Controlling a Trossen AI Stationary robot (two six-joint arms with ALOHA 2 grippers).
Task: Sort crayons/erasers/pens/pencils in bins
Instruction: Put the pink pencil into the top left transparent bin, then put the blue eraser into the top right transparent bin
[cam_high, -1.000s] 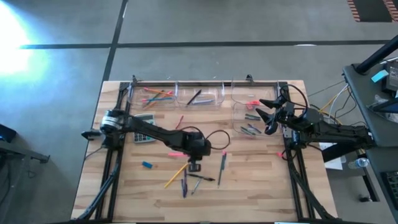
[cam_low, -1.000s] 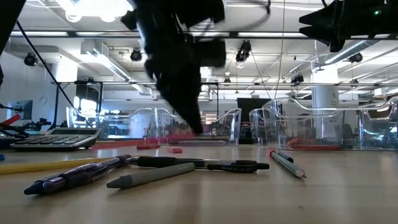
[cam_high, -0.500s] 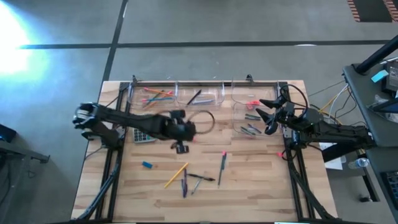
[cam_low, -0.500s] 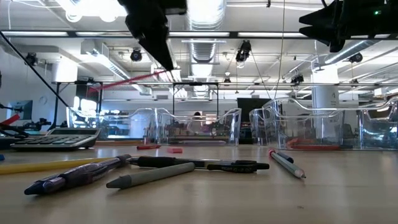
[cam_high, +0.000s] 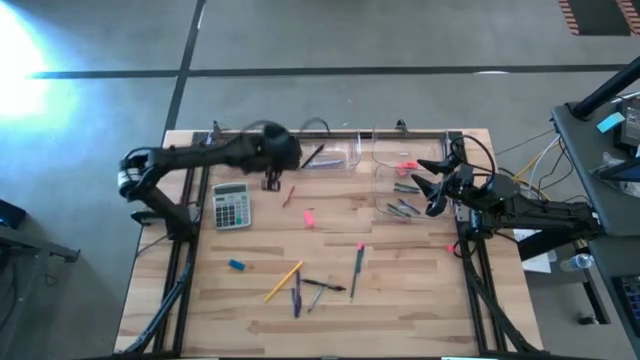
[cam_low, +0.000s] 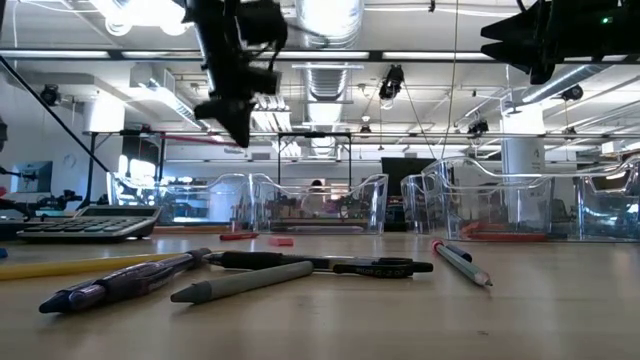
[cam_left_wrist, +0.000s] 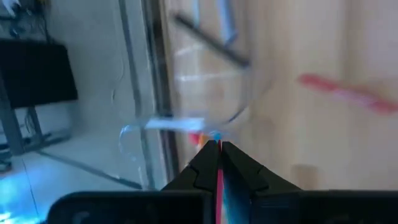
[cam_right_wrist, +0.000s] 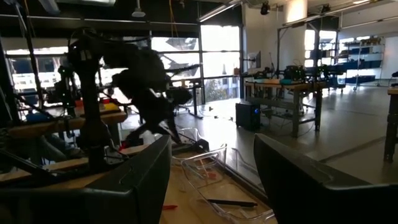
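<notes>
My left gripper (cam_high: 270, 183) hangs above the table's far left part, beside the far-left bin (cam_high: 245, 155) that holds bright pencils. It is shut on a thin pink-red pencil (cam_low: 185, 137), which is lifted off the table. A second bin (cam_high: 320, 155) holds a dark pen, and two more bins (cam_high: 400, 165) (cam_high: 402, 206) stand at the right. My right gripper (cam_high: 428, 185) waits open above the right bins with nothing between its fingers (cam_right_wrist: 124, 186). Pens (cam_high: 325, 287), a yellow pencil (cam_high: 283, 282), a pink pencil (cam_high: 289, 195), a pink eraser (cam_high: 308, 217) and a blue eraser (cam_high: 236, 265) lie loose on the table. My left gripper pinches the pink-red pencil between its two fingers; the wrist view shows it as a thin red strip (cam_left_wrist: 219, 180) in the slit between them. The fingers slant downward from above. The pencil is clear of the table and sticks out sideways about level in the low view.
A grey calculator (cam_high: 231, 205) lies near the table's left edge, just on the near side of my left gripper. The loose pens and pencils cluster at the table's near middle. Bare wood (cam_high: 400, 290) shows at the near right.
My left gripper has risen from the middle of the table and swung toward the far left, up to the far-left bin, turning as it went. It stays shut on the pink-red pencil, which has come up off the table with it.
</notes>
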